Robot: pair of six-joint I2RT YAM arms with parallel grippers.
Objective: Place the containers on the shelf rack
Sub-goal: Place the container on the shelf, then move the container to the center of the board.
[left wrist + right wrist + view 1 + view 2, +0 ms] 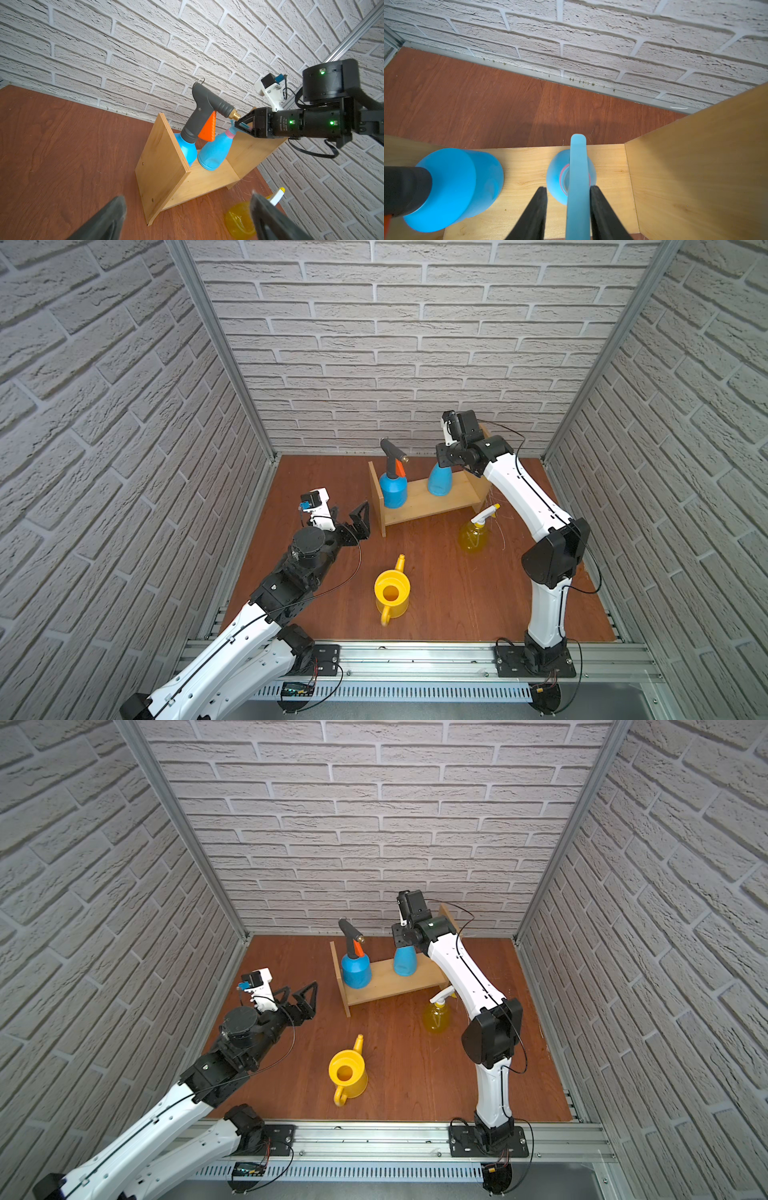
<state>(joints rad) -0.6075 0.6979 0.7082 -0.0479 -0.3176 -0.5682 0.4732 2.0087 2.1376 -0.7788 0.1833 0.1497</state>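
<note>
**Two blue containers stood on the shelf rack (432, 504) while two yellow ones waited on the counter (457, 614).**

Working the rig from afar, I saw my right gripper (568, 188) poised over the blue teardrop spray bottle (439, 481), jaws parted around its trigger head, one finger clear of it and the other close against it. The bottle stood upright on the board near the taller side panel, and the blue pump sprayer (392, 489) stood upright by the shorter panel. My left gripper (300, 992) hovered apart from the rack, spread wide and empty. The yellow watering can (392, 593) and the clear yellow spray bottle (473, 537) stood on the counter in front of the rack.
</note>
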